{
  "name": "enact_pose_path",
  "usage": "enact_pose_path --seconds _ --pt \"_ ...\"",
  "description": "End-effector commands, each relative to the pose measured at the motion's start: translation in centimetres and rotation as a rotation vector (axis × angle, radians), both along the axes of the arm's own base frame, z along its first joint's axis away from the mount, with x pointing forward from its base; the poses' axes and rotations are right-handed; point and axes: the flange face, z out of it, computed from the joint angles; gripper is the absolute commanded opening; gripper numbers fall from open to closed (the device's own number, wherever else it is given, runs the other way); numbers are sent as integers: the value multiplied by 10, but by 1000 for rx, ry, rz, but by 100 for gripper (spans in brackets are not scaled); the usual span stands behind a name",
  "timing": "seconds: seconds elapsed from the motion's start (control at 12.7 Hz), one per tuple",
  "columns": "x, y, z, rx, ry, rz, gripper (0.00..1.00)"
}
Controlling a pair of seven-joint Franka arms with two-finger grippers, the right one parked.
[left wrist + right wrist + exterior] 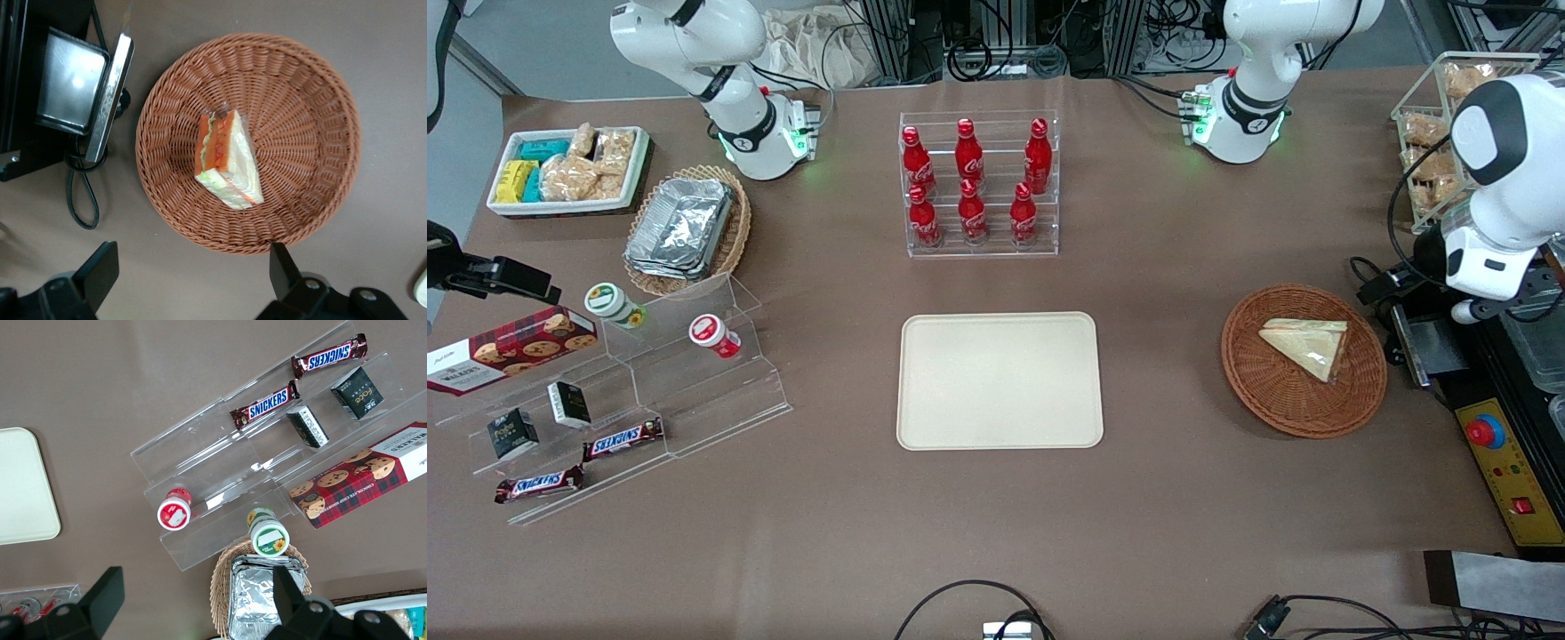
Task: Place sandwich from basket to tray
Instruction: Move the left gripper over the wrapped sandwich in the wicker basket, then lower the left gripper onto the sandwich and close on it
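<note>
Cables trail off the table's near edge. Above the wicker basket the claw hangs wide apart, empty, lined up over the wrapped sandwich; the tray waits bare.

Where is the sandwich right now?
The sandwich lies in the round wicker basket, toward the working arm's end of the table, apart from the tray. The open gripper hovers above the basket.

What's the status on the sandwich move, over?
Gripper open, hovering above the basket. Sandwich in basket, untouched. Tray bare, nothing between.
</note>
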Motion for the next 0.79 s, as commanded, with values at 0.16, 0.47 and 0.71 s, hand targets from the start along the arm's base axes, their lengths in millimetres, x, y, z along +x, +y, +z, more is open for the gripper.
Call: enact_pose_path --seconds 0.16,0.47,0.71 --pt "-35 7 -44 -1 -66 59 100" --pt "-40 16 -74 2 -109 96 100" --pt "-36 18 -91 -46 -131 169 100"
